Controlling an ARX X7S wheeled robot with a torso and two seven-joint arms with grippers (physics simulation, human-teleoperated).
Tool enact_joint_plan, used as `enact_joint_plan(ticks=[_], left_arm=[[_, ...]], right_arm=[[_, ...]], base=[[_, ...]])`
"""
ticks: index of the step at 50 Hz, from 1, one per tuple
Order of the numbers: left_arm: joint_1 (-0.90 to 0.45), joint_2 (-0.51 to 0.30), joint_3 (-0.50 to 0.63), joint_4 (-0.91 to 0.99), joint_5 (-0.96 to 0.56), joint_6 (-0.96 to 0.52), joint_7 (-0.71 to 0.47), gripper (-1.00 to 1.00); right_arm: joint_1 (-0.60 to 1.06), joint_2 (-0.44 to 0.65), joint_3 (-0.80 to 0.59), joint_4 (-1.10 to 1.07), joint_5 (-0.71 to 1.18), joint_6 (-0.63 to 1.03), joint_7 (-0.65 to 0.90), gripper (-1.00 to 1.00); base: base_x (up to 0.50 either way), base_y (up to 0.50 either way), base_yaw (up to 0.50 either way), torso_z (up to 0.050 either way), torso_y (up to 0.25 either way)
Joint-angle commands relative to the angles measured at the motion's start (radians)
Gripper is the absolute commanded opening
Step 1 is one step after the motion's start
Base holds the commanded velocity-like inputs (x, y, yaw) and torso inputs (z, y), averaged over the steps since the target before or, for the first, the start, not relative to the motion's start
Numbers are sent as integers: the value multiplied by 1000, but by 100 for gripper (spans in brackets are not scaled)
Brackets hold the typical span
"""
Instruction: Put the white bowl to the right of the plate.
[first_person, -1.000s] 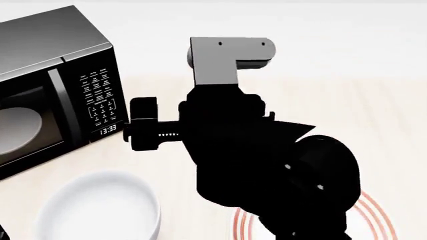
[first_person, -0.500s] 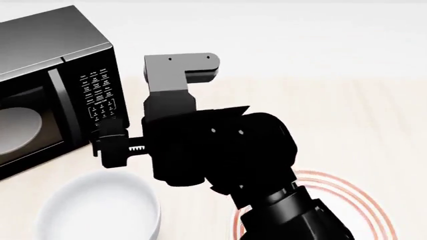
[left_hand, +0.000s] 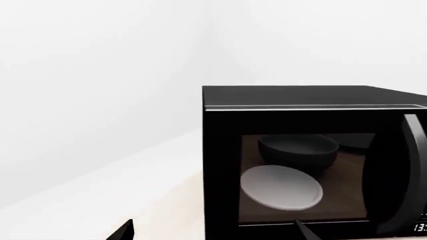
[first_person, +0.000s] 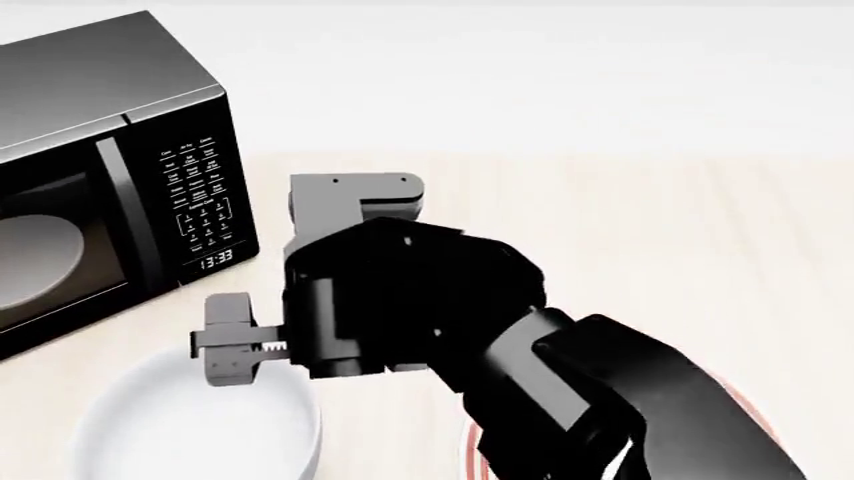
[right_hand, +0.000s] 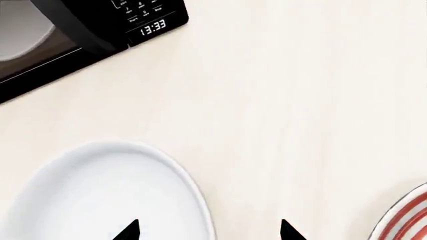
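Microwave (first_person: 114, 170): black, at the far left of the pale wooden table (first_person: 667, 220), door closed, clock reading 13:33. A pale dish (left_hand: 280, 187) shows through its window, with a dark bowl shape (left_hand: 298, 151) behind it in the left wrist view.

White bowl (first_person: 200, 420): plain and glossy, upright on the table in front of the microwave, near the lower left of the head view. It stands to the left of the plate, apart from it, with bare table between the two.

Right gripper (right_hand: 208, 231): hangs above the bowl's right-hand rim; its two dark fingertips (right_hand: 127, 231) are spread apart, one over the bowl's inside and the other over the table beside it. It holds nothing.

Plate (right_hand: 407, 217): red-ringed edge showing at the lower right, largely hidden under the black right arm (first_person: 587, 390) in the head view.

Left gripper (left_hand: 210, 234): only two dark tips visible, set well apart, facing the microwave door.
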Motion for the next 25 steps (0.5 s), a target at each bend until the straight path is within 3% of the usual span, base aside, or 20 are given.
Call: enact_joint_plan(ticks=[1,25], left_arm=[[2,-3,-8,1,-10,1,-5,100],[9,-10,-5,10,-21,3,-11,100]], right_arm=[[51,0,-251,71,254,-23,-15,100],[16,0,-253,66,287,84,-60,100]], base=[[0,0,0,0,0],[0,0,0,0,0]])
